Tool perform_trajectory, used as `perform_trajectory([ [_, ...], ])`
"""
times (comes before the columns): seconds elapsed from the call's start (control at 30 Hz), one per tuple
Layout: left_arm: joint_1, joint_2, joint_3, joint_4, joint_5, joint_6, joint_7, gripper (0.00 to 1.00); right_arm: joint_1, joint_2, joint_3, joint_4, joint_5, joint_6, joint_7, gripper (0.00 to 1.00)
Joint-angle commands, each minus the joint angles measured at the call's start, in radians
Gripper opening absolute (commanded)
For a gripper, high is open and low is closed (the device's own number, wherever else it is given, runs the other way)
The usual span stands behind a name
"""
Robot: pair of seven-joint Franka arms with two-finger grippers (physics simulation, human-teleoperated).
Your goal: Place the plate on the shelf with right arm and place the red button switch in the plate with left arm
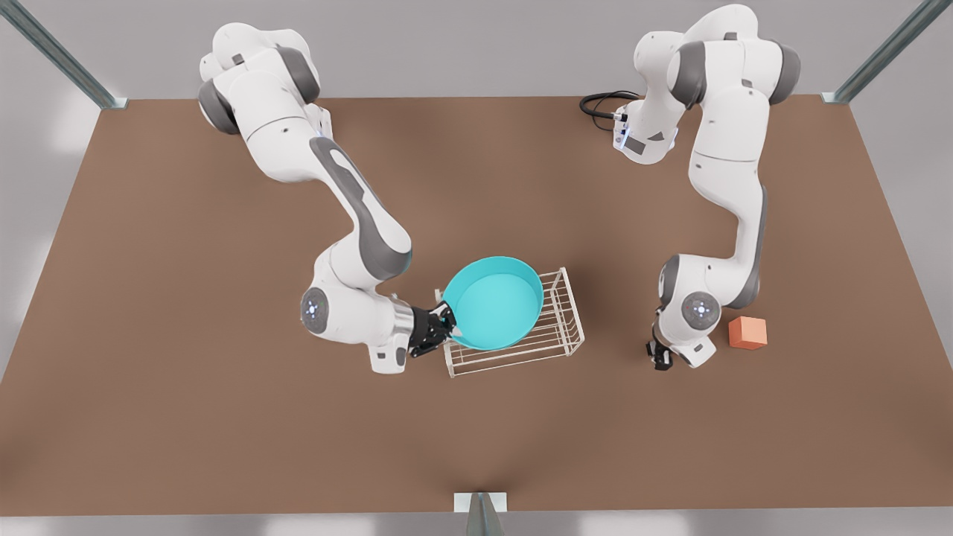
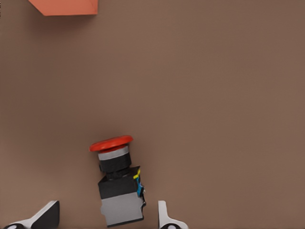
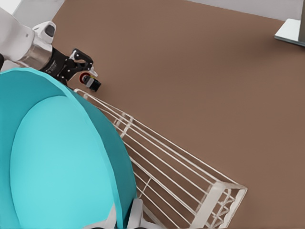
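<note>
Right pincer clamped on tilted plate over shelf, left pincer spread, straddling red button switch

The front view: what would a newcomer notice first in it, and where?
The cyan plate stands out first, held tilted over the white wire shelf at mid-table, its rim pinched by the right gripper. Next comes the orange cube on the front view's right. Beside it the left gripper hangs low, fingers open around the red button switch lying on the table.
</note>
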Motion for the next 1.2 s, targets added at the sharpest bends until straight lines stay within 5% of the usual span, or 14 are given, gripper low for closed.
perform_trajectory([
  [0.0, 0.001, 0.002, 0.000, 0.002, -0.002, 0.011, -0.259, 1.00, 0.011, 0.006, 0.000, 0.000, -0.008, 0.051, 0.245, 0.21],
  [0.33, 0.006, 0.017, 0.000, 0.002, 0.010, 0.035, -0.233, 1.00, 0.050, 0.028, 0.000, -0.029, -0.026, 0.100, 0.242, 0.21],
  [0.43, 0.006, 0.023, 0.000, 0.002, 0.012, 0.041, -0.233, 0.81, 0.057, 0.029, 0.003, -0.038, -0.058, 0.100, 0.242, 0.21],
  [0.6, 0.006, 0.036, 0.000, 0.002, 0.010, 0.054, -0.233, 0.81, 0.059, 0.029, 0.001, -0.064, -0.092, 0.093, 0.246, 0.21],
  [0.7, 0.006, 0.036, 0.000, 0.002, 0.010, 0.054, -0.233, 0.71, 0.059, 0.028, 0.003, -0.058, -0.100, 0.094, 0.251, 0.21],
  [0.73, 0.006, 0.037, 0.000, 0.002, 0.010, 0.054, -0.233, 0.71, 0.059, 0.029, 0.003, -0.055, -0.100, 0.094, 0.249, 0.39],
  [0.77, 0.006, 0.037, 0.000, 0.002, 0.010, 0.054, -0.233, 0.71, 0.057, 0.029, 0.003, -0.054, -0.100, 0.094, 0.242, 1.00],
  [1.03, 0.006, 0.043, 0.000, 0.003, 0.012, 0.055, -0.233, 0.70, 0.056, 0.026, 0.000, -0.043, -0.101, 0.094, 0.240, 1.00],
  [1.07, 0.006, 0.043, 0.000, 0.003, 0.012, 0.054, -0.234, 0.57, 0.057, 0.022, 0.000, -0.034, -0.101, 0.088, 0.242, 1.00],
  [1.17, 0.006, 0.043, 0.000, 0.002, 0.012, 0.055, -0.237, 0.43, 0.060, -0.015, 0.007, -0.034, -0.111, 0.053, 0.246, 1.00],
])
